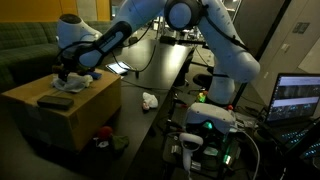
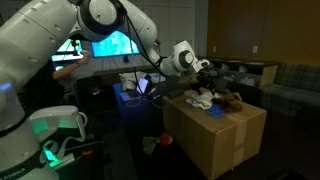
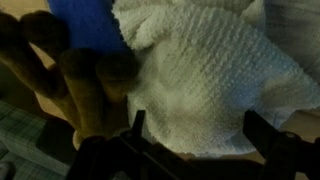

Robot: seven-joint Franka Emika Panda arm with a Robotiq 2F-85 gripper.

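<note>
White towel (image 3: pixel 210 80) lies bunched atop the cardboard box (image 1: pixel 70 125), directly under the gripper (image 3: pixel 200 140), whose jaws stand wide apart, holding nothing. Risk: a pinch here could also snag the brown plush toy (image 3: pixel 90 85) or blue cloth (image 3: pixel 85 22) touching the towel. Count: one towel, one plush toy, one blue cloth, one box.

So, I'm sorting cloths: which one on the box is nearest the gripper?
The white towel, straight ahead of the open gripper; the blue cloth lies farther off, beside the brown toy.

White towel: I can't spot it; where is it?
The white towel fills the wrist view's centre and right, just beyond the open pincer, a brown plush toy at its left.
</note>
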